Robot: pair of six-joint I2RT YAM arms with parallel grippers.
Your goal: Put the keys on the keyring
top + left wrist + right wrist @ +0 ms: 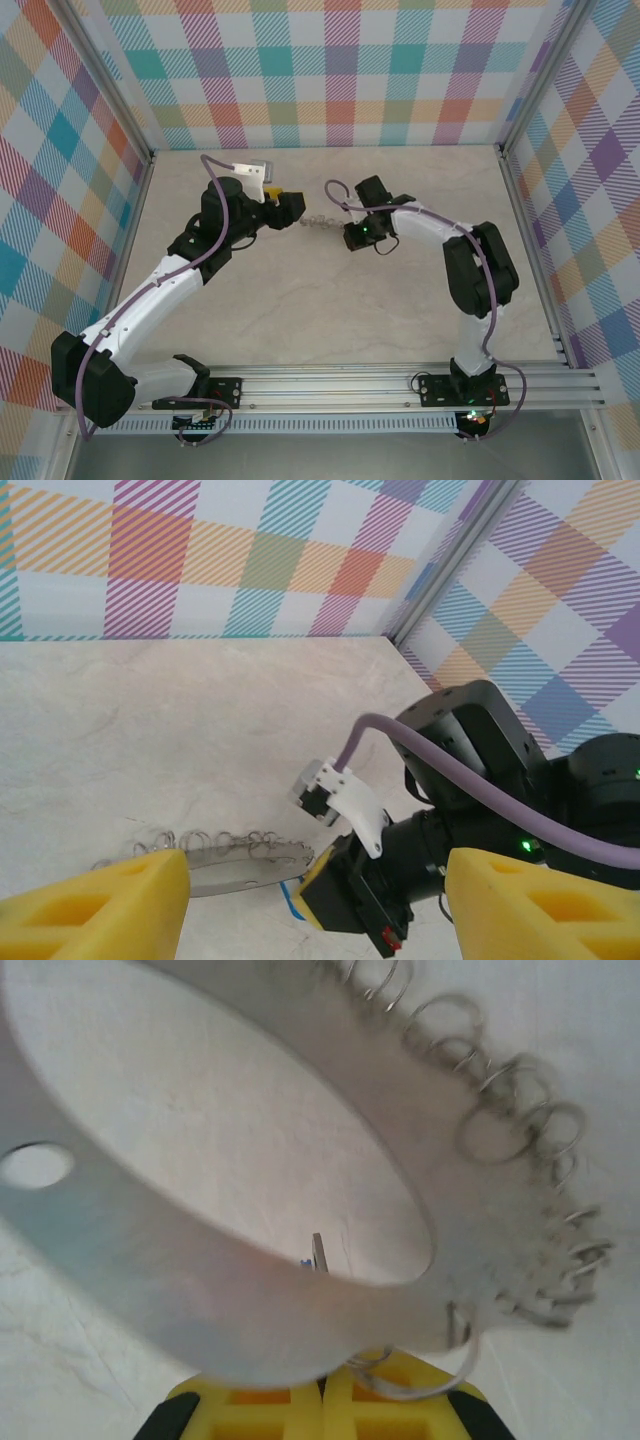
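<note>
At mid-table (pixel 300 320), somewhat toward the back wall: the keyring (pixel 320 220), flanked by the left gripper (pixel 298 212) just to its left and the right gripper (pixel 348 233) just to its right. From the left wrist, stretched across the wide gap between that gripper's two fingers (pixel 110 908), one end behind the left-hand finger, the other meeting the right gripper's tip, with wire loops (pixel 225 840) along the far edge. From the right wrist, directly above the pressed-together fingertips (pixel 270 1410), with the keys (pixel 317 1252) poking up behind the near rim, within the hoop's opening.
</note>
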